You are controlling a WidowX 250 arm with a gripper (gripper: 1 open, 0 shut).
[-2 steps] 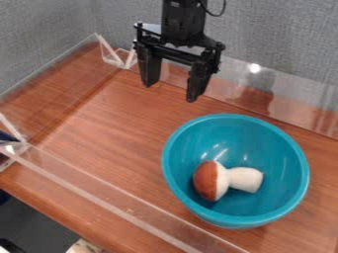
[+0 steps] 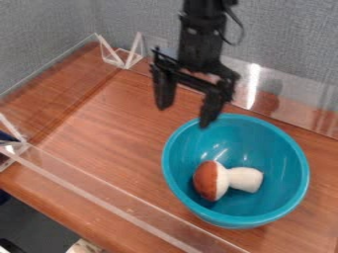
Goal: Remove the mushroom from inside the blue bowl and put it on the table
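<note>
The mushroom [image 2: 224, 180], with a reddish-brown cap and cream stem, lies on its side inside the blue bowl [image 2: 280, 153] at the right front of the table [image 2: 93, 119]. My gripper [image 2: 189, 102] hangs open above the bowl's far-left rim, its two dark fingers spread wide with nothing between them. One fingertip reaches just over the rim; the mushroom sits well below and to the right of it.
Low clear acrylic walls [image 2: 79, 183] edge the table at the front, left and back. A white wire stand [image 2: 126, 49] sits at the back left corner. Bare wood stretches left of the bowl.
The gripper has moved right and toward the front, dropping from the back of the table to the bowl's far-left rim. It stays open. Bowl and mushroom have not moved.
</note>
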